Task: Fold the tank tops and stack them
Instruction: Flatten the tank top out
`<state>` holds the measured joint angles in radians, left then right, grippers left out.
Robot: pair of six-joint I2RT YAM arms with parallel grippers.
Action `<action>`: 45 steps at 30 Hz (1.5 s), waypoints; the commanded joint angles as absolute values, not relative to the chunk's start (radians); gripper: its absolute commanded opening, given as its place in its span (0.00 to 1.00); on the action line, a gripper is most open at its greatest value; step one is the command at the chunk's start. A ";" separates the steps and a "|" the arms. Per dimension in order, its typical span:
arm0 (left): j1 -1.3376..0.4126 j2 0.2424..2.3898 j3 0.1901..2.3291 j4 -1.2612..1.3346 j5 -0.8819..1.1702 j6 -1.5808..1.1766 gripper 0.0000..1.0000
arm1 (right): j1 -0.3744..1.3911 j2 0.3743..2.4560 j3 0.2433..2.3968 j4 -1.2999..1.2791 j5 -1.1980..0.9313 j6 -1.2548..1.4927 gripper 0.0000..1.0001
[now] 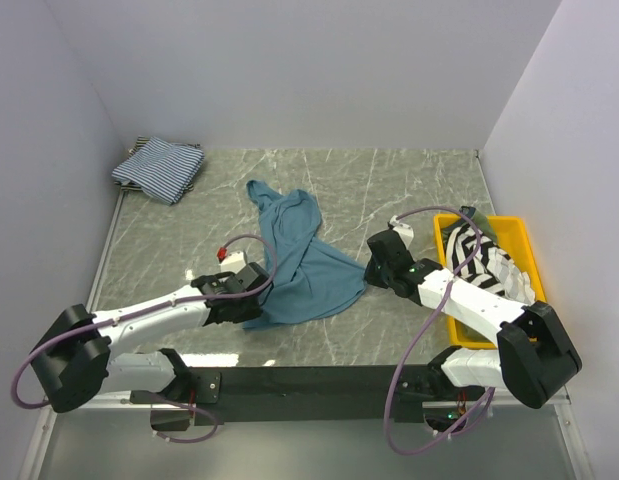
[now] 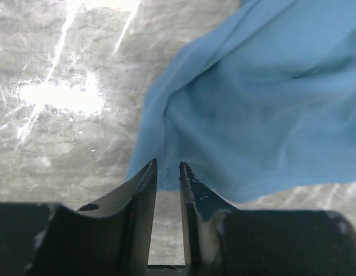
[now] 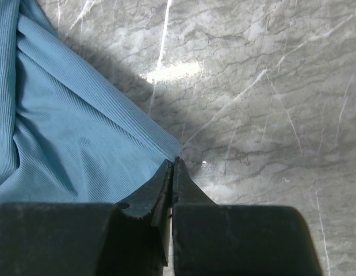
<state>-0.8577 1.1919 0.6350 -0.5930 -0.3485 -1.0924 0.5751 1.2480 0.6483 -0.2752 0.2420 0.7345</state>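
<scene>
Your teal top (image 1: 299, 265) sprawls mid-counter (image 1: 389, 190), toward the near edge. Left gripper (image 2: 167, 165): jaws narrowly apart at the top's near hem. Right gripper (image 3: 173, 162): jaws clamped on the hem's right corner.

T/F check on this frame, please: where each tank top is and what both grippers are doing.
1. The teal tank top is folded in the tray. False: it lies crumpled and unfolded on the table.
2. A folded blue-and-white striped top sits at the far-left corner. True.
3. The black-and-white striped top is in the yellow tray. True.
4. The right gripper is wide open. False: its fingers are pressed together at a corner of the teal tank top.
5. The left gripper has its tips at the teal tank top's edge. True.
</scene>
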 commanded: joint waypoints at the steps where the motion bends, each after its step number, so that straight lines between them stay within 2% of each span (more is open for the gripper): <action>1: -0.867 1.210 0.637 -0.601 -0.402 -1.123 0.31 | 0.568 1.243 0.643 -0.262 0.259 0.723 0.00; 6: -0.867 1.249 0.618 -0.555 -0.377 -1.103 0.37 | 0.569 1.246 0.638 -0.259 0.258 0.722 0.00; 15: -0.868 1.285 0.577 -0.515 -0.367 -1.108 0.34 | 0.568 1.247 0.632 -0.253 0.256 0.721 0.00; 19: -0.868 1.272 0.580 -0.526 -0.377 -1.114 0.24 | 0.568 1.247 0.634 -0.252 0.255 0.721 0.00; 22: -0.868 1.269 0.586 -0.535 -0.388 -1.109 0.12 | 0.568 1.244 0.632 -0.252 0.259 0.721 0.00; 29: -0.867 1.230 0.615 -0.574 -0.410 -1.104 0.01 | 0.566 1.244 0.634 -0.264 0.271 0.718 0.00; 35: -0.835 1.154 0.661 -0.624 -0.397 -1.086 0.01 | 0.546 1.249 0.630 -0.265 0.281 0.712 0.00; 45: -0.672 0.999 0.692 -0.632 -0.263 -1.002 0.01 | 0.491 1.265 0.626 -0.264 0.264 0.701 0.00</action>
